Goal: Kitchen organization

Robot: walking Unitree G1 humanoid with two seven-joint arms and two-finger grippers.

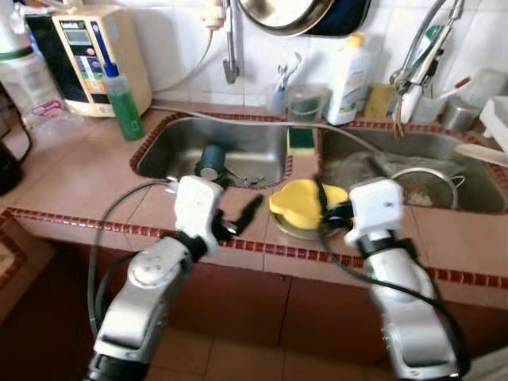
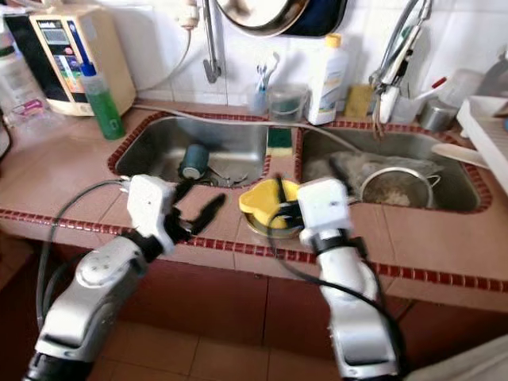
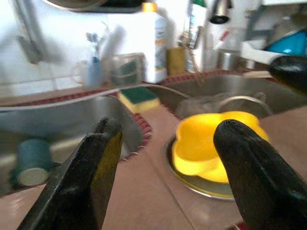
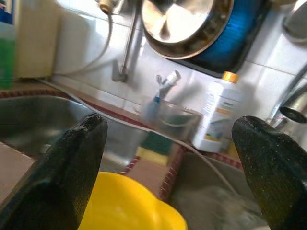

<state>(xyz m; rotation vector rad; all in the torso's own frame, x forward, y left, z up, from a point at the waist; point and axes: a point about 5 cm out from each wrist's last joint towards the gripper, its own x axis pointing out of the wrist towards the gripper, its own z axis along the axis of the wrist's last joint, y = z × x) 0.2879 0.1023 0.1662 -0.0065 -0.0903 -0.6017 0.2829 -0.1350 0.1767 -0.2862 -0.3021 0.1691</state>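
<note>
A yellow bowl (image 1: pixel 302 202) sits upside down on a shallow metal plate (image 1: pixel 292 231), on the tiled counter strip in front of the two sinks. My left gripper (image 1: pixel 238 210) hovers open just left of the bowl, over the counter's front edge. In the left wrist view the yellow bowl (image 3: pixel 216 143) lies ahead between the spread fingers (image 3: pixel 91 172). My right gripper (image 1: pixel 327 208) is open at the bowl's right side, raised above the counter. The right wrist view has the bowl (image 4: pixel 129 206) just below its wide-apart fingers (image 4: pixel 72 167).
A teal cup (image 1: pixel 211 160) lies in the left sink (image 1: pixel 254 143); a metal strainer (image 1: pixel 425 186) sits in the right sink. A green bottle (image 1: pixel 125 103) and a water purifier (image 1: pixel 91 55) stand at back left. A white bottle (image 1: pixel 349 79) and a sponge (image 1: pixel 302 139) stand behind.
</note>
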